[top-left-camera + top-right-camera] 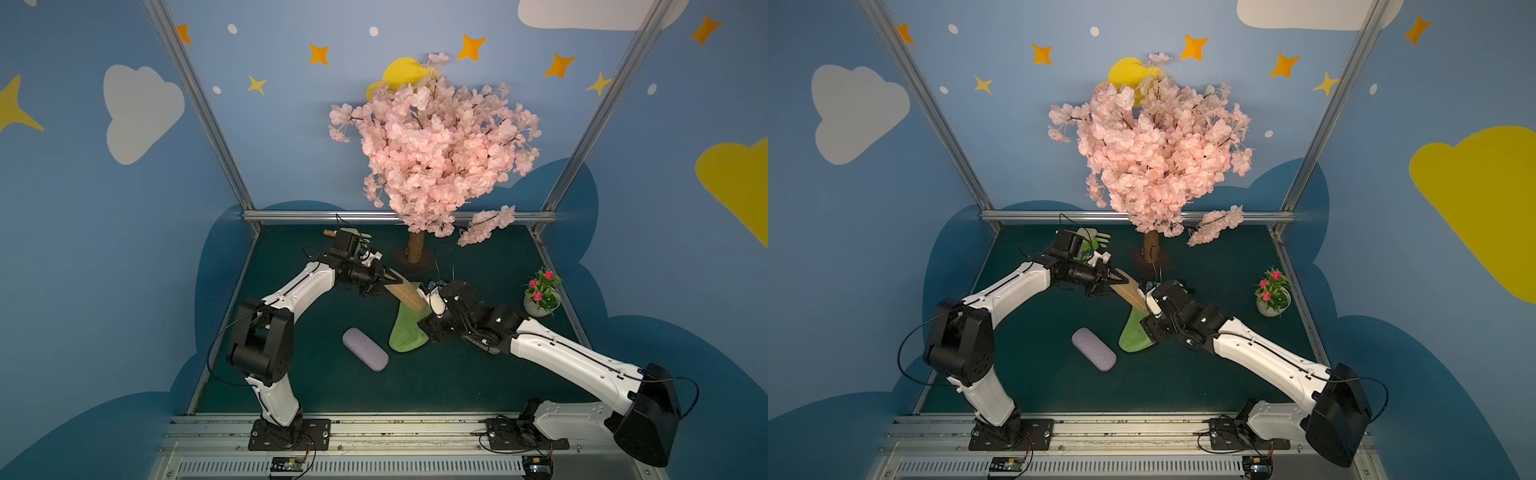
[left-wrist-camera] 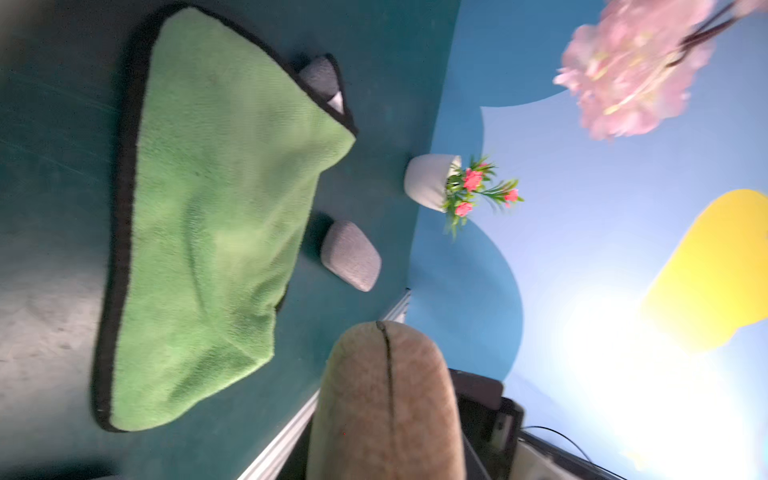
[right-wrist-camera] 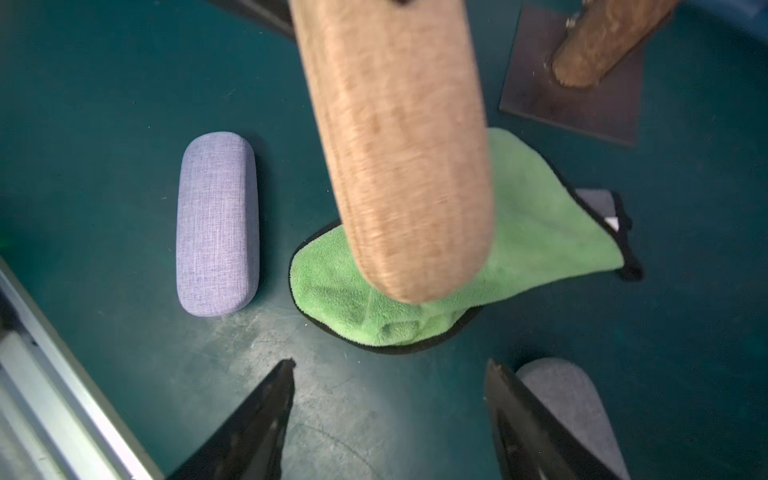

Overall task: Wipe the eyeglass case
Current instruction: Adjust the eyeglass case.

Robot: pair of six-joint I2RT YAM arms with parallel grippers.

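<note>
Left gripper clamping brown case, pot holding pink flowers

High top views, close wrist views share cloth

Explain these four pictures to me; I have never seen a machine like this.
These are two robot arms mounted at the front of a dark green table. Two pictures look down from overhead, side by side; the other two come from a camera on each arm's wrist. The left arm holds a tan case in the air, its jaws shut on one end. The right arm has its jaws open and empty, close to a green cloth lying on the table. A lilac case lies near the cloth, apart from it. A blossom tree and a flowerpot also stand there.
</note>
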